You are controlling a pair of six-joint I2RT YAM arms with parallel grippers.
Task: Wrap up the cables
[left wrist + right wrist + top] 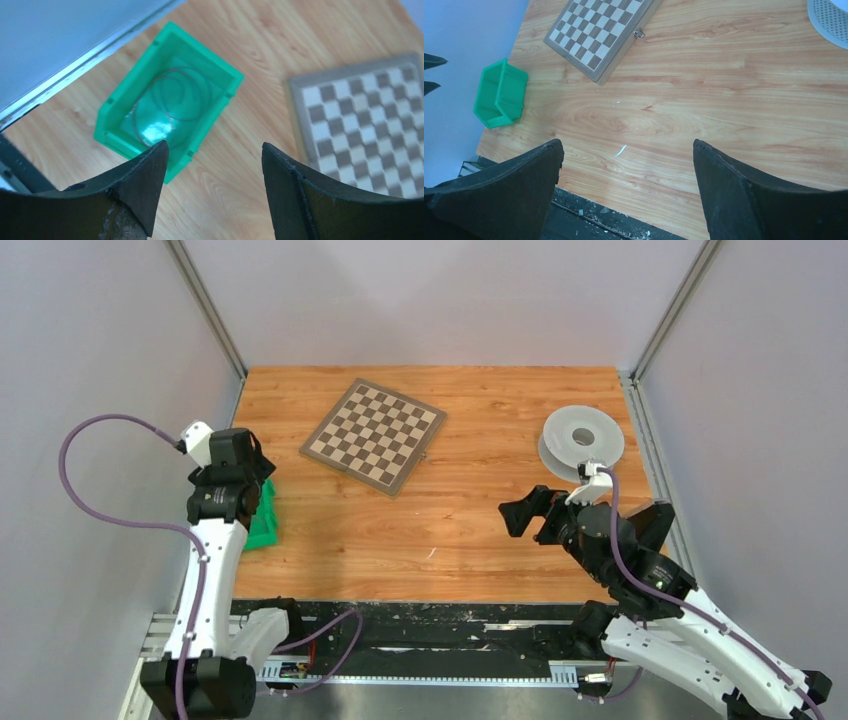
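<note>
A thin reddish cable lies coiled inside a green bin at the table's left edge; the bin also shows in the top view and the right wrist view. A grey-white spool lies at the back right, its edge in the right wrist view. My left gripper hovers above the bin's near side, open and empty. My right gripper is open and empty above the table's right half, near the spool's front left.
A folded chessboard lies at the back centre, also in the left wrist view and the right wrist view. A small white scrap lies near the front edge. A black rail runs along the front.
</note>
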